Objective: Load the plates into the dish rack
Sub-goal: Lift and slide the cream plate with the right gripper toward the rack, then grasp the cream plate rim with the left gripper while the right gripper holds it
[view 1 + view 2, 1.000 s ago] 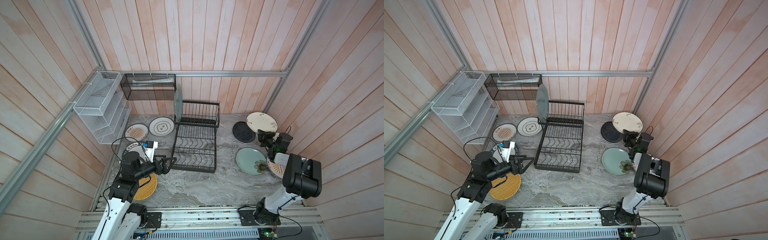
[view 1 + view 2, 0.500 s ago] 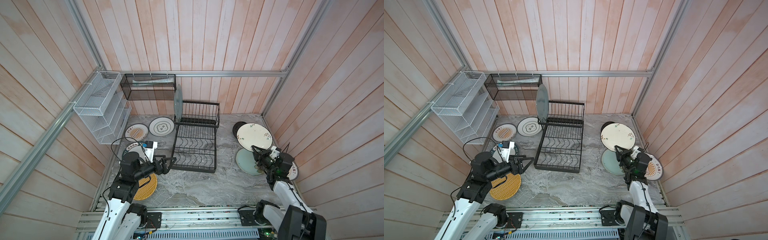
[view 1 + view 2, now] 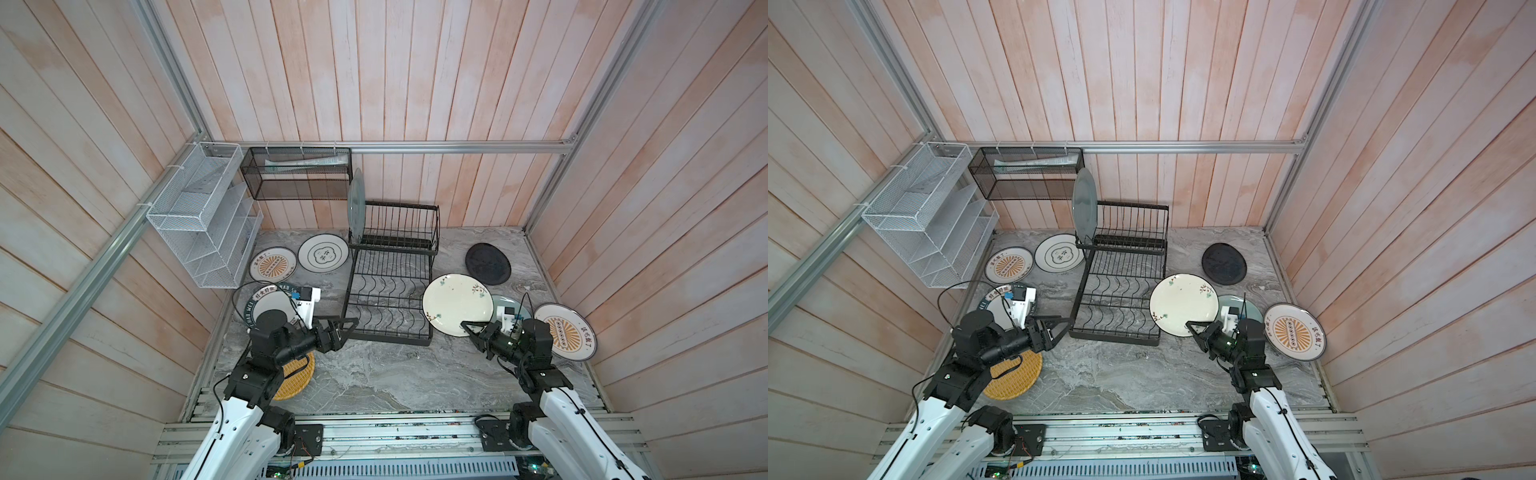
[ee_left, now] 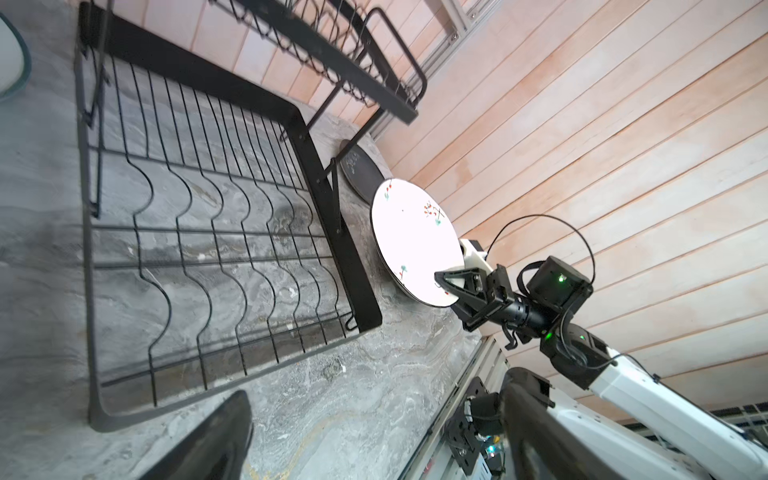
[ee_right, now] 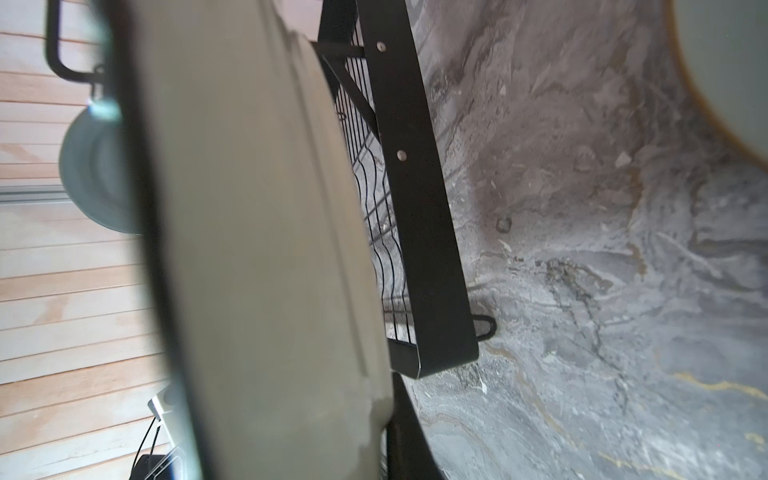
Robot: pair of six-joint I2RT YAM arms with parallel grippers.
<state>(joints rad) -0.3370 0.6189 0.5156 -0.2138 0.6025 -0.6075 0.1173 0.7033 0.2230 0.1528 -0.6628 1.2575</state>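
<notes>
The right gripper (image 3: 468, 327) has carried the cream plate (image 3: 455, 301) from the back right corner of the worktop (image 3: 374, 374) to just beside the rack (image 3: 390, 286), on its right. It pinches the rim, and the plate is tilted up. The left gripper (image 3: 347, 326) has stayed at the rack's front left corner, spread wide and empty. 1 teal plate (image 3: 356, 203) stands in the top tier. A black plate (image 3: 487, 264) lies behind.

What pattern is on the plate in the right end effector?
The plate is cream, dark-rimmed, with small red-green flower sprigs; clearest in the left wrist view.
</notes>
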